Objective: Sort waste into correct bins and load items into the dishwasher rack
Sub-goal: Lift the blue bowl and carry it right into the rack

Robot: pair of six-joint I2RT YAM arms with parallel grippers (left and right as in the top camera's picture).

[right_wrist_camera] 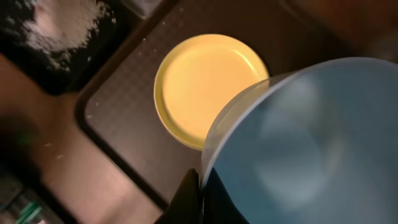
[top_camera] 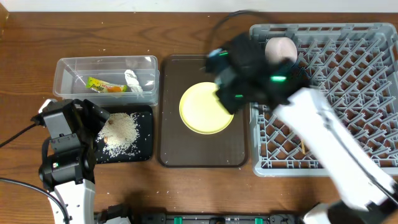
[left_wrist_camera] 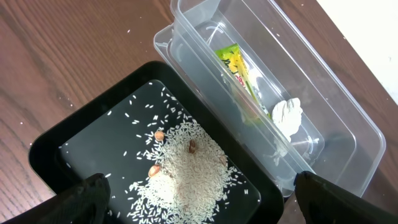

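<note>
Overhead: the clear tub (top_camera: 68, 62), beyond the left claw (top_camera: 98, 118), holds wrapper (top_camera: 106, 85) and tissue (top_camera: 132, 81). Left wrist: its released fingers (left_wrist_camera: 81, 199) flank the black tray (left_wrist_camera: 87, 149) of rice (left_wrist_camera: 186, 168). Right wrist alone shows the right claw (right_wrist_camera: 199, 186) clenched on the light blue bowl (right_wrist_camera: 298, 143), yellow plate (right_wrist_camera: 199, 87) beneath.

This looks like a robotics lab bench dressed as a dish-clearing station. Two robot arms work at a plain wooden tabletop (top_camera: 186, 25): the left arm (top_camera: 62, 162) at lower left and the right arm (top_camera: 336, 137), blurred, at right. Black cables (top_camera: 18, 134) trail in from the left edge. Kitchen props sit in tidy order: a grey dishwasher rack (top_camera: 348, 81) at right, a brown serving tray (top_camera: 171, 124) with a yellow plate (top_camera: 202, 109) in the centre, and a clear tub (top_camera: 68, 71) and black tray (top_camera: 143, 134) of rice (top_camera: 121, 130) at left. Only the tabletop shows, so "lab" is probable, not certain.
</note>
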